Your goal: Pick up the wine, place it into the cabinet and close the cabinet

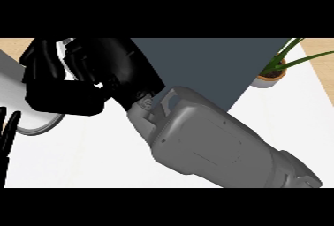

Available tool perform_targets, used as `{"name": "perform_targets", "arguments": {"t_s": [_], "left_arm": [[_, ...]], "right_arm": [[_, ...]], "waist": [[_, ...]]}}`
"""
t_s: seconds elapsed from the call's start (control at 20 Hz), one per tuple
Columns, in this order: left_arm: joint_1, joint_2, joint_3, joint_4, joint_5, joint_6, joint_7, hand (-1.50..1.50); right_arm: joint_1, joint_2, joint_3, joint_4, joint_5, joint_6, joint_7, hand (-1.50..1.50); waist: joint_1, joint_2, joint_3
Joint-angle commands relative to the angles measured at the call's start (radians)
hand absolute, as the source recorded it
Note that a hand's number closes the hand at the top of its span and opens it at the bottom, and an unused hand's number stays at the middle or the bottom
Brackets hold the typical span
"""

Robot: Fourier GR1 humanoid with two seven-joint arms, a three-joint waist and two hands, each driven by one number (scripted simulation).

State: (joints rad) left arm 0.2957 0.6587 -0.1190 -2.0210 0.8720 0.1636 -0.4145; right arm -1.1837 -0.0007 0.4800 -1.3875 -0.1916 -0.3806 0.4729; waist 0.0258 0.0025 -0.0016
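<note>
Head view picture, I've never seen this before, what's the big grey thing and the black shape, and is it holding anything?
The camera sits at the robot's head, looking steeply down at a white counter. The big grey shape is the robot's right forearm, which ends in its black right hand at the upper left. Whether that hand holds anything is hidden. The left hand rests open at the left edge. A dark cabinet and a potted plant stand further back.
</note>
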Motion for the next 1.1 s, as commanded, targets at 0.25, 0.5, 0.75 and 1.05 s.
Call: {"name": "perform_targets", "arguments": {"t_s": [0.25,0.5,0.75,1.05], "left_arm": [[-0.04,-0.023,0.026,-0.011,-0.027,0.011,0.061,-1.5],[-0.021,-0.027,0.037,0.008,-0.018,-0.014,0.055,-1.5],[-0.028,-0.025,0.039,0.003,-0.014,-0.024,0.061,-1.5],[-0.069,-0.038,0.04,0.018,-0.026,-0.005,0.061,-1.5]], "right_arm": [[-0.053,-0.011,-0.143,0.243,-0.016,0.13,-0.121,1.5],[0.004,-0.072,-0.138,0.304,-0.035,0.161,-0.239,1.5],[-0.005,-0.131,-0.137,0.36,-0.027,0.187,-0.292,1.5],[-0.063,-0.109,-0.138,0.43,-0.017,0.188,-0.308,1.5]], "waist": [[-0.01,0.001,0.001],[-0.004,0.008,0.001],[-0.005,0.011,0.0],[-0.014,0.013,-0.001]]}}
